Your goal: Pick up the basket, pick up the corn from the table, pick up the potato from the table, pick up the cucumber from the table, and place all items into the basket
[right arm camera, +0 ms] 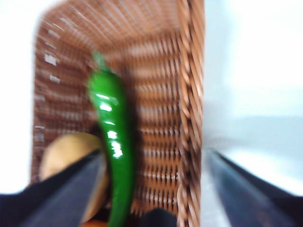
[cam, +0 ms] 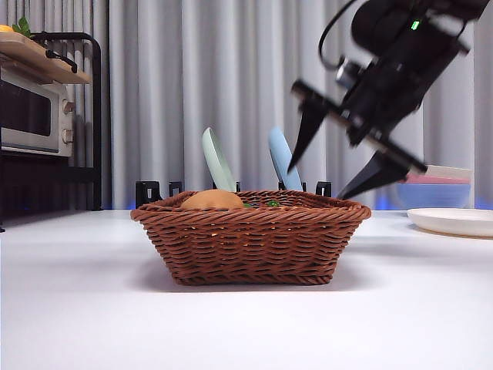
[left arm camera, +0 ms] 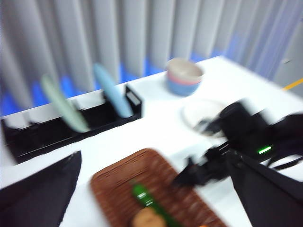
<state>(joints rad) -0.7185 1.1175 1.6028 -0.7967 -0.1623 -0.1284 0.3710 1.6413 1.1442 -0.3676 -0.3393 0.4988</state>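
With the right gripper (cam: 350, 150) spread open and empty above the basket (cam: 250, 239), its lower jaw could snag the right rim and drag the cucumber (right arm camera: 113, 142) and potato (right arm camera: 71, 163) askew.

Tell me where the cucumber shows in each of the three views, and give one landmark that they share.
Front view: only a small green bit of the cucumber peeks over the near rim, right of the potato.
Left wrist view: it lies in the basket, low in the picture, blurred.
Right wrist view: long and glossy down the middle, beside the potato.
Shared landmark: the basket's braided rim.
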